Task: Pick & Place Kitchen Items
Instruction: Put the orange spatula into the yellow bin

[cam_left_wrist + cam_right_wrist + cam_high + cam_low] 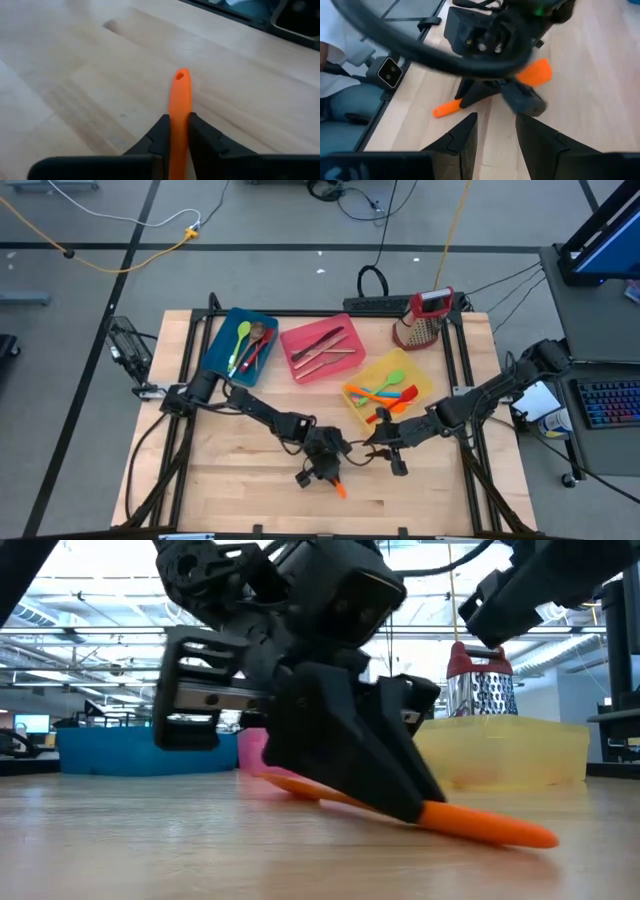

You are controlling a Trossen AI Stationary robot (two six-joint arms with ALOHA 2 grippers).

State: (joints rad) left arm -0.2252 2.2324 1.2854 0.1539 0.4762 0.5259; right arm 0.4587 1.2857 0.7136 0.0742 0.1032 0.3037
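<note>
Left gripper (pixel 328 471): I have it low in the lower middle of the high view, fingers pinched tight on the slim orange silicone spatula (pixel 339 486); the left wrist view shows both dark fingers (pixel 159 137) pressed against the handle.
Orange spatula: in the low view it lies tilted, its handle end (pixel 500 825) touching the pale wooden table (pixel 150 850) at lower right, the rest angling up under the gripper body.
Right gripper (pixel 383 452): just right of the left one in the high view, close beside it. In its own wrist view the fingers (pixel 461 135) stand narrowly apart with nothing between them, pointing at the spatula's blade (pixel 535 72) and handle (pixel 447 107).
Blue plastic bin (pixel 236 340): upper left of the table, holding a green spoon and other utensils.
Pink plastic bin (pixel 322 348): upper centre, with dark and copper cutlery inside.
Yellow plastic bin (pixel 388 388): right of centre, carrying orange, green and blue utensils.
Red-topped metal box grater (pixel 424 318): upper right, standing just beyond the yellow bin.
Person: a sleeve and a knee at the left edge of the right wrist view.
</note>
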